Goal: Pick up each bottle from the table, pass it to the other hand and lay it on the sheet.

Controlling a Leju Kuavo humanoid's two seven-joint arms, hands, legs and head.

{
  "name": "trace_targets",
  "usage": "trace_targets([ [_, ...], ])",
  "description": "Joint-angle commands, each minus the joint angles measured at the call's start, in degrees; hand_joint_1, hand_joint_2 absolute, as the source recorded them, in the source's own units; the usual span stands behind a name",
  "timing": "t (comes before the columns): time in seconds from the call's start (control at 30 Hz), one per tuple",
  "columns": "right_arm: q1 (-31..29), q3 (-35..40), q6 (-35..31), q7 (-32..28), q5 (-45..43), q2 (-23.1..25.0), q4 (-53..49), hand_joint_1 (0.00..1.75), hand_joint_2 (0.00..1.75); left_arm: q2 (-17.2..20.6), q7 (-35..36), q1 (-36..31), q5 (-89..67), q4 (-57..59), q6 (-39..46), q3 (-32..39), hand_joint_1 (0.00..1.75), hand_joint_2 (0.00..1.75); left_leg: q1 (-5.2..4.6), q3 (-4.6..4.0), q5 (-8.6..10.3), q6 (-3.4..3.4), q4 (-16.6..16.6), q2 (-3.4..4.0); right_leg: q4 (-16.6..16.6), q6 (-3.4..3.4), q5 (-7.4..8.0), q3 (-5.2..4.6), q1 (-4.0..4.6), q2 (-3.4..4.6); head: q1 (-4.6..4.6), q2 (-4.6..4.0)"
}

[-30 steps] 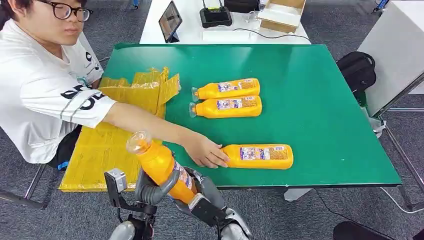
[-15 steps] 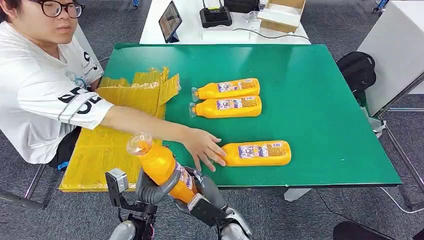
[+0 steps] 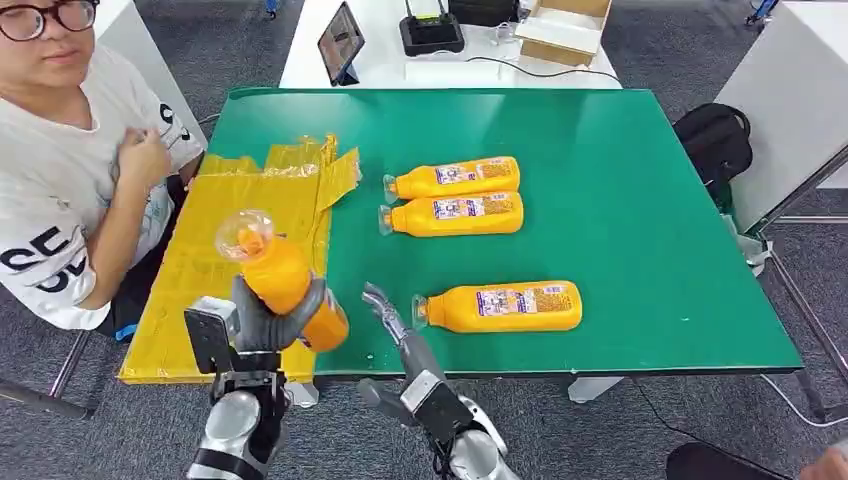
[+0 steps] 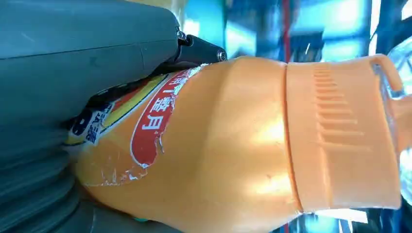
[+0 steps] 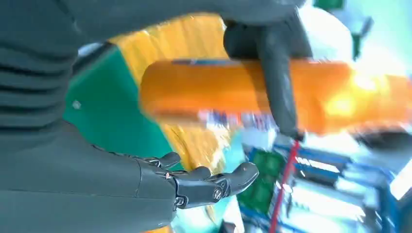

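The left hand (image 3: 262, 322) grips an orange bottle (image 3: 280, 280) tilted over the yellow sheet (image 3: 215, 270), while the right hand (image 3: 392, 322) beside it is spread and holds nothing.

So the bottle (image 3: 283, 283) in my grey left hand (image 3: 262, 322) is bright orange with a clear cap and a red, yellow and white label. The three other bottles (image 3: 455, 196) are the same orange, with blue and white labels. The bench (image 3: 620, 210) is deep green, the sheet (image 3: 215, 275) shiny yellow. My right hand (image 3: 392, 325) is dark grey.
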Motion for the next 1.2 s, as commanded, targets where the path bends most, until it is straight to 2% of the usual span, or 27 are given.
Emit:
trace_targets([
  [0.03, 0.05, -3.6, -9.68, -2.05, 0.68, 0.25, -6.23, 0.0, 0.0, 5.67, -0.98, -12.11, -18.74, 14.86, 16.03, 8.66, 1.75, 1.75, 0.01, 0.31, -0.06, 0.06, -0.07, 0.0, -0.05, -0.21, -0.08, 0.31, 0.06, -0.09, 0.0, 0.0],
  [0.37, 0.22, -3.38, -9.85, -1.96, 0.64, 0.15, -6.56, 0.0, 0.0, 5.56, -1.37, -12.51, -18.95, 15.86, 16.04, 8.87, 1.75, 1.75, 0.0, 0.24, -0.07, 0.06, -0.05, 0.01, -0.04, -0.16, -0.08, 0.25, 0.04, -0.07, 0.02, 0.0],
  [0.4, 0.51, -3.86, -11.19, -3.13, 0.5, 0.56, -6.93, 0.0, 0.0, 5.68, -0.63, -12.73, -21.67, 16.57, 18.5, 8.63, 1.75, 1.75, 0.01, 0.15, -0.04, 0.04, -0.03, -0.02, -0.04, -0.12, -0.05, 0.17, 0.04, -0.08, 0.0, 0.0],
  [0.47, 0.67, -3.31, -15.46, -5.86, 0.46, 0.82, -8.78, 0.0, 0.0, 7.79, 3.84, -16.18, -36.56, 23.09, 25.76, 8.09, 1.75, 1.75, 0.0, 0.2, -0.06, 0.05, -0.04, -0.03, -0.03, -0.15, -0.08, 0.22, 0.04, -0.1, 0.0, 0.0],
  [0.53, 0.62, -1.9, -17.65, -6.92, 0.2, 0.56, -11.41, 0.0, 0.0, 9.09, 8.55, -19.96, -59.35, 28.35, 25.76, 12.84, 1.75, 1.75, 0.0, 0.23, -0.03, 0.05, -0.05, -0.05, -0.01, -0.2, -0.08, 0.22, 0.04, -0.13, 0.0, 0.0],
  [0.6, 0.06, -0.82, -17.8, -6.83, 0.13, 0.26, -11.81, 0.0, 0.0, 12.25, 12.63, -22.72, -73.87, 32.74, 25.76, 11.12, 1.75, 1.75, 0.01, 0.08, 0.01, 0.01, -0.03, 0.02, 0.0, -0.12, -0.01, 0.06, 0.03, -0.02, 0.0, 0.0],
  [0.67, -0.74, 0.16, -17.64, -6.68, -0.1, 0.2, -10.79, 0.0, 0.0, 15.51, 15.39, -27.26, -80.9, 42.86, 25.76, 7.92, 1.75, 1.75, 0.02, 0.16, -0.01, 0.02, -0.04, 0.06, 0.0, -0.17, -0.01, 0.13, 0.05, -0.01, 0.0, 0.0],
  [0.73, -1.08, 0.84, -17.58, -6.78, -0.21, 0.06, -10.02, 0.0, 0.0, 17.86, 15.18, -31.54, -81.1, 53.37, 23.85, 3.67, 1.75, 1.75, 0.03, 0.26, 0.0, 0.02, -0.06, 0.03, 0.0, -0.2, -0.03, 0.23, 0.06, -0.04, 0.04, 0.0],
  [0.8, -0.96, 0.91, -17.51, -7.26, -0.63, 0.04, -10.12, 0.0, 0.0, 20.05, 14.76, -32.9, -81.1, 56.67, 19.12, -2.2, 1.75, 1.75, 0.01, 0.18, 0.05, -0.03, -0.06, 0.0, 0.05, -0.15, -0.02, 0.14, 0.03, -0.05, 0.02, 0.0],
  [0.9, -0.52, 0.92, -17.56, -7.29, -0.81, 0.01, -10.68, 0.0, 0.0, 20.67, 15.78, -32.91, -81.1, 58.33, 16.54, -5.86, 1.75, 1.75, 0.02, 0.18, 0.04, -0.05, -0.04, 0.06, 0.06, -0.13, -0.02, 0.12, 0.04, 0.0, 0.0, 0.0],
  [1.0, -0.18, 0.76, -17.63, -7.06, -1.13, 0.15, -10.97, 0.0, 0.0, 19.59, 15.74, -32.8, -79.44, 59.86, 12.99, -4.81, 1.75, 1.75, 0.04, 0.37, -0.06, -0.02, -0.04, 0.13, 0.05, -0.21, -0.11, 0.3, 0.08, 0.02, 0.0, 0.0],
  [1.13, 0.19, 0.56, -17.52, -6.39, -1.62, 0.39, -10.78, 0.0, 0.0, 18.97, 15.32, -32.7, -77.8, 60.68, 7.4, -3.64, 1.75, 1.75, 0.04, 0.13, 0.01, -0.05, 0.0, 0.13, 0.06, -0.12, -0.06, 0.11, 0.06, 0.03, 0.0, 0.0],
  [1.2, 0.19, 0.56, -17.52, -6.39, -1.62, 0.39, -10.78, 0.0, 0.0, 18.97, 15.32, -32.7, -77.8, 60.68, 7.4, -3.64, 1.75, 1.75, 0.05, 0.19, -0.03, -0.03, 0.01, 0.13, 0.06, -0.16, -0.09, 0.19, 0.07, 0.01, 0.0, 0.0],
])
